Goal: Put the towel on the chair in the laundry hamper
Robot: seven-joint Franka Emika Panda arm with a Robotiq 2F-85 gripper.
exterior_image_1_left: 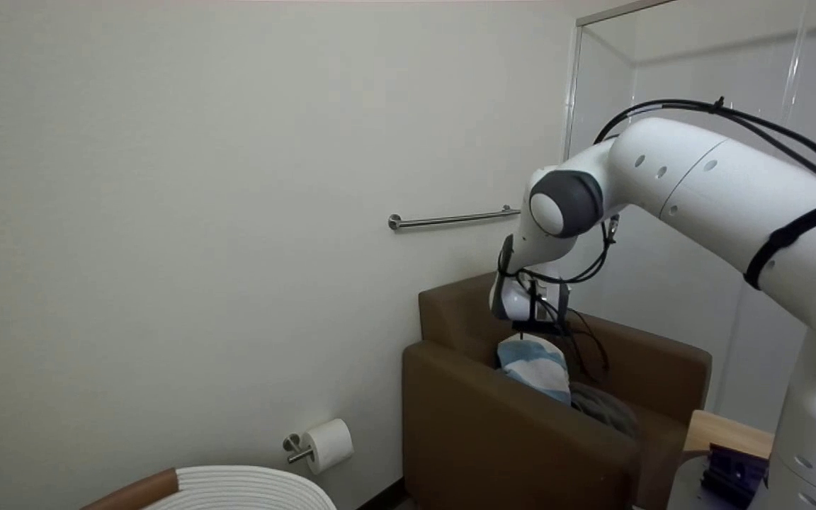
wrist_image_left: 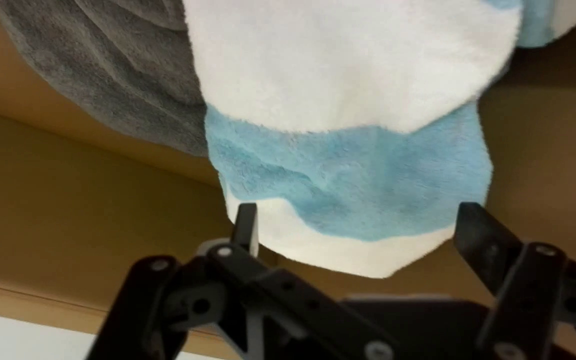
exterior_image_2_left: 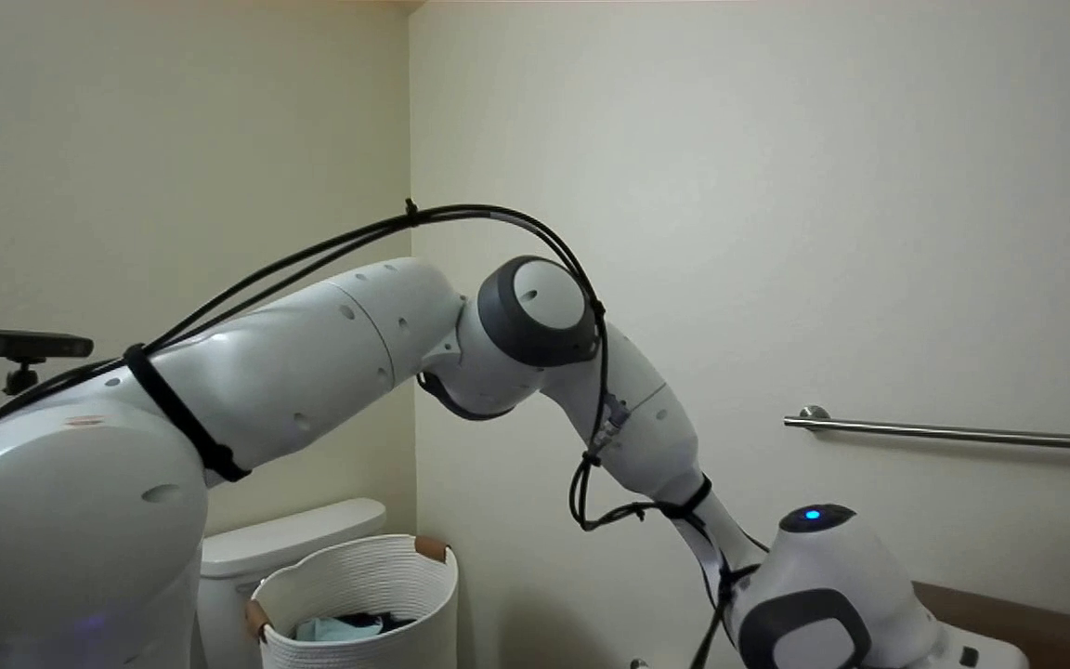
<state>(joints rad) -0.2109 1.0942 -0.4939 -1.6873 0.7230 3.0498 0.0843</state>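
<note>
- Hanging above the chair [exterior_image_1_left: 500, 446], the gripper [wrist_image_left: 358, 217] is spread wide and holds nothing.
- The towel [wrist_image_left: 348, 165] lies on the chair, beside a grey cloth [wrist_image_left: 113, 75].
- In the wrist view the towel's end shows between the fingertips [wrist_image_left: 475, 227], the rest running ahead, crosswise to their line; lowering there looks next.

Brown upholstered armchair [exterior_image_1_left: 507, 432] carries two cloths

Lying in it: light-blue-and-white striped towel [wrist_image_left: 353, 170] and plush gray cloth [wrist_image_left: 113, 75]. Towel laps over gray cloth in wrist view. Whether towel touches the seat [exterior_image_1_left: 659, 427] directly: can't tell.
</note>
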